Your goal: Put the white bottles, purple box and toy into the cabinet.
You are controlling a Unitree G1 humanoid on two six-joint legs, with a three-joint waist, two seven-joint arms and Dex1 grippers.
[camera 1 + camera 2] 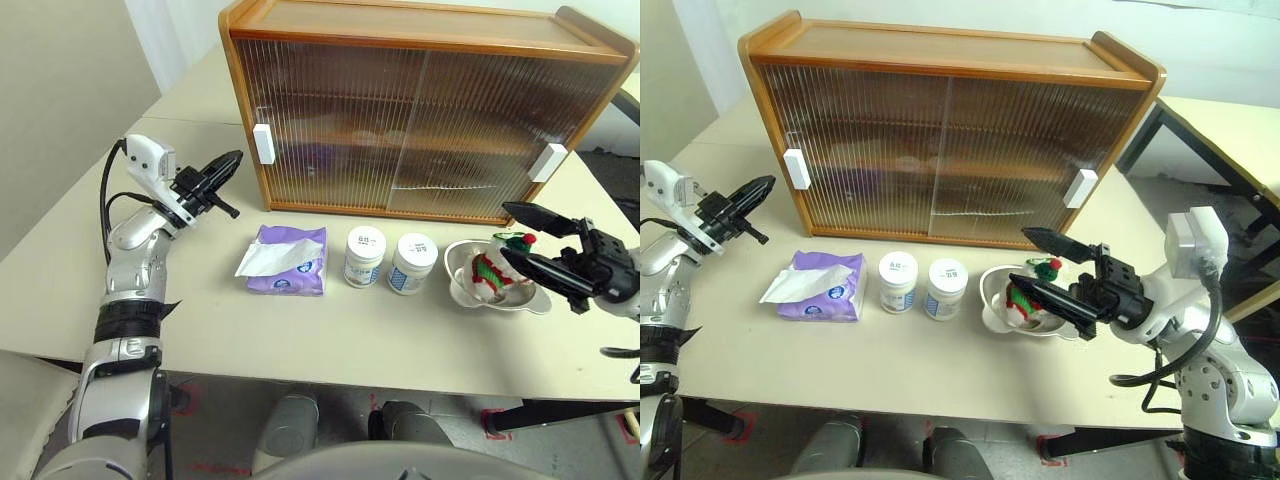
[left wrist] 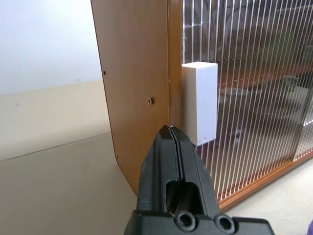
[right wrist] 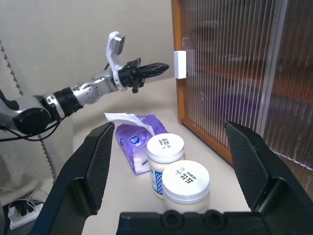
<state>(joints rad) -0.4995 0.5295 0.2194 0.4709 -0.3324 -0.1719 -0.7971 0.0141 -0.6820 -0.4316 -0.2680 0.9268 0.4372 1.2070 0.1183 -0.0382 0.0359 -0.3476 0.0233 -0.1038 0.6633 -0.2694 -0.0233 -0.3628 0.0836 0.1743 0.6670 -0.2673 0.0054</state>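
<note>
L gripper [image 1: 232,158] pinched shut, empty, tip just beside cabinet [image 1: 420,40] L handle [image 1: 264,143]; doors closed. R gripper [image 1: 1035,262] wide, empty. Purple box [image 1: 290,260], white bottles [image 1: 388,260], toy [image 1: 490,268] on table. Risk: closed tip skids off handle, door stays shut.

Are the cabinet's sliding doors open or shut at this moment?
Shut. Both ribbed doors of the cabinet span the whole front, each white handle at an outer edge, leaving no gap. The left gripper, closed, points at that handle.
</note>
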